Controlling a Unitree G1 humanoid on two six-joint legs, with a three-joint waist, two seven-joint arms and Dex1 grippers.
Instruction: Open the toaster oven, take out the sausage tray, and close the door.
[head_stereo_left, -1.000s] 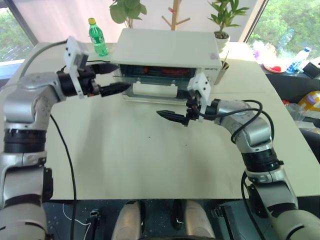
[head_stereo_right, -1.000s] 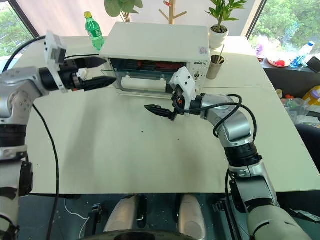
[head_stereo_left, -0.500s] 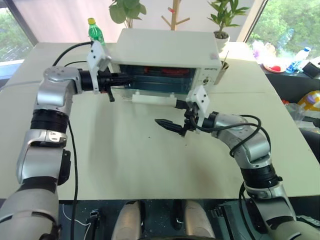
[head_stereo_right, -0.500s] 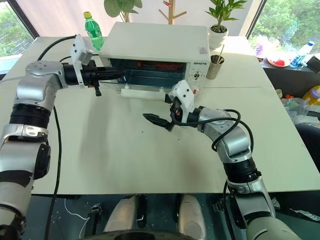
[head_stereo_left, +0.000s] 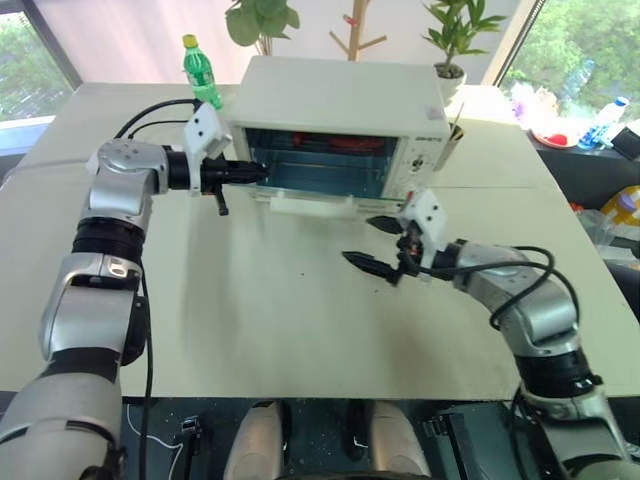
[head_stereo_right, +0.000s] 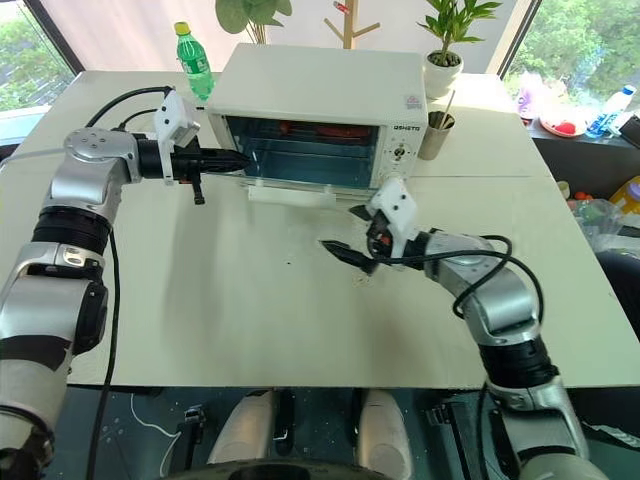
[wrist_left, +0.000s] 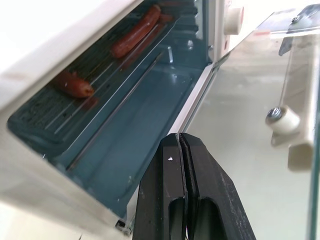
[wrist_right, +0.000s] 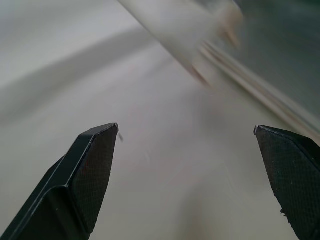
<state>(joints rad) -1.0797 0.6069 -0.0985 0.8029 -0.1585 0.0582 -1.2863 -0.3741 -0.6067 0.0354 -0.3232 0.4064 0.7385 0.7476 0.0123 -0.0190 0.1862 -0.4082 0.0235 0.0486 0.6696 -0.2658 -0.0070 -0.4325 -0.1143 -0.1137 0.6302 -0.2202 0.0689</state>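
Observation:
The white toaster oven (head_stereo_left: 340, 85) stands at the far middle of the table. Its glass door (head_stereo_right: 300, 185) hangs partly open, the white bar handle (head_stereo_left: 310, 206) toward me. Inside, the sausage tray (wrist_left: 107, 70) sits on the upper level with two reddish sausages (wrist_left: 135, 32) on it. My left gripper (head_stereo_left: 262, 172) is shut on nothing, its tip at the left edge of the oven's mouth just above the door. My right gripper (head_stereo_left: 357, 239) is open over the table, in front of the door's right end, with nothing between its fingers.
A green bottle (head_stereo_left: 202, 72) stands behind the oven's left corner. A potted plant (head_stereo_left: 452, 70) and a cup with sticks (head_stereo_right: 433, 135) are at its right. The pale table (head_stereo_left: 250, 310) stretches toward me. A side table with clutter (head_stereo_left: 600, 125) lies far right.
The door has dropped further open. My left gripper shut and moved in to the oven's left edge. My right gripper pulled back right and lower, staying open.

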